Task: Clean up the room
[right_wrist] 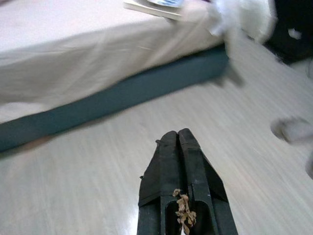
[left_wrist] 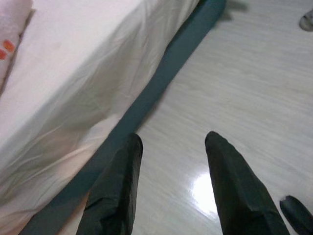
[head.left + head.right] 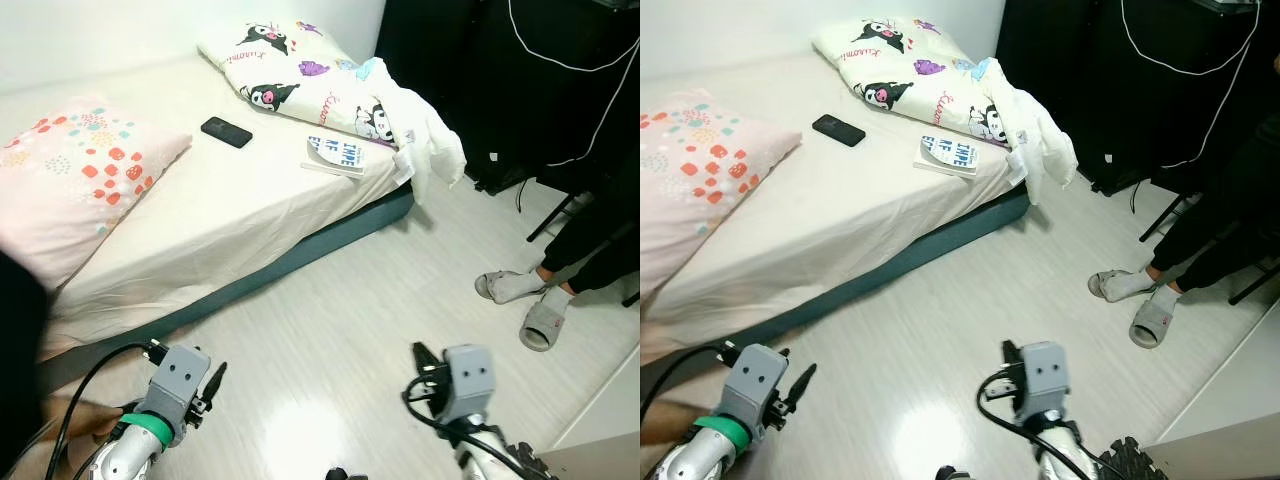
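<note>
1. The things to be tidied lie on the bed (image 3: pixel 230 190), which serves as the landmark here: a black phone (image 3: pixel 226 131) rests on the sheet near the middle of the bed, and a book (image 3: pixel 334 155) lies close to the bed's floor-side edge, just beside a white garment (image 3: pixel 425 140).
2. The white garment is draped over the bed's corner and hangs down toward the floor (image 3: pixel 330 330); it partly covers a cartoon-printed pillow (image 3: pixel 290 70) at the head of the bed.
3. A pink dotted pillow (image 3: pixel 75 175) is seen at the opposite end of the bed, its corner close to the phone.
4. The step in hand is judged to be the approach: nothing is held yet, and both arms are kept low over the floor, away from the bed.
5. The next move is judged to call for stepping nearer the bed and reaching out over its edge toward the book or the garment, which lie nearest.
6. The left gripper (image 2: pixel 171 147) is pointed along the bed's dark base, its fingers (image 2: pixel 115 191) spread apart with nothing between them.
7. The right gripper (image 1: pixel 178 134) is aimed at the floor before the bed, its fingers pressed together and empty; a small scrap of dried debris is lodged near their base.
8. A person's slippered feet (image 3: pixel 525 300) stand on the floor beyond the bed's corner, beside dark furniture (image 3: pixel 500 80).
</note>
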`<state>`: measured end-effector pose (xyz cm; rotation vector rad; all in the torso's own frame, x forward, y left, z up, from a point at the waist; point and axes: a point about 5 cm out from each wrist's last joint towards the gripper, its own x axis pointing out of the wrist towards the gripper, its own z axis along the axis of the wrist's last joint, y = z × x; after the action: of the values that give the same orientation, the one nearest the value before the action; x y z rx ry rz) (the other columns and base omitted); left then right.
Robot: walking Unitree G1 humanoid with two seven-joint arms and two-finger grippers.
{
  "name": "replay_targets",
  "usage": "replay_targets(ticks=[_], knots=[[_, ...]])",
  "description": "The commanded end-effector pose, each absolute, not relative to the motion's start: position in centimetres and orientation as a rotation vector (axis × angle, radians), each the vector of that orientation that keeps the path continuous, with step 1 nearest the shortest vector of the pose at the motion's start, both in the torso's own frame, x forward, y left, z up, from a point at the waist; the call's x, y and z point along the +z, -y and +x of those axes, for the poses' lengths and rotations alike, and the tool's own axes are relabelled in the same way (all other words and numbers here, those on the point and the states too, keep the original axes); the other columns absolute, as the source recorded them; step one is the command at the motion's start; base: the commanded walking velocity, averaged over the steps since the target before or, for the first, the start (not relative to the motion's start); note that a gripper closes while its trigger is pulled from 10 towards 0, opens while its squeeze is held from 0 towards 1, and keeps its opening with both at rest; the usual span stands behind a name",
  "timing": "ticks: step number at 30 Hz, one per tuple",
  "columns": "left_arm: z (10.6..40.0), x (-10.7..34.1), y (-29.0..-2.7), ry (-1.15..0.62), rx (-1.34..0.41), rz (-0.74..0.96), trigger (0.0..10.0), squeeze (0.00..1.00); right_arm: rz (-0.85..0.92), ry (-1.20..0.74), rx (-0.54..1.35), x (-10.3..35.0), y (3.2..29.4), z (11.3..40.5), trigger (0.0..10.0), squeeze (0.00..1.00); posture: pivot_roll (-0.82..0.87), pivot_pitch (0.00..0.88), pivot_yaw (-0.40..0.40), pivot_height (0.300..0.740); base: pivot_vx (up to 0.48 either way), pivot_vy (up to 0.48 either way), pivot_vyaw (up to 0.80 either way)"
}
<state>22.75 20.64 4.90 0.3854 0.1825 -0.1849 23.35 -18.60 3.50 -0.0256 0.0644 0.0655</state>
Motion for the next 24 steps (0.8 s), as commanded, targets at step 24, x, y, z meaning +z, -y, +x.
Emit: replay_targets(ticks=[24], knots=[[24.0,6.8,-22.9,-0.160,0.253,0.360,10.0,0.00,-0.056,0.040,-0.145,7.5,20.0,25.3,10.0,0.00,0.04,0.117,-0.046,0.740,0.000,0.000,0.00]])
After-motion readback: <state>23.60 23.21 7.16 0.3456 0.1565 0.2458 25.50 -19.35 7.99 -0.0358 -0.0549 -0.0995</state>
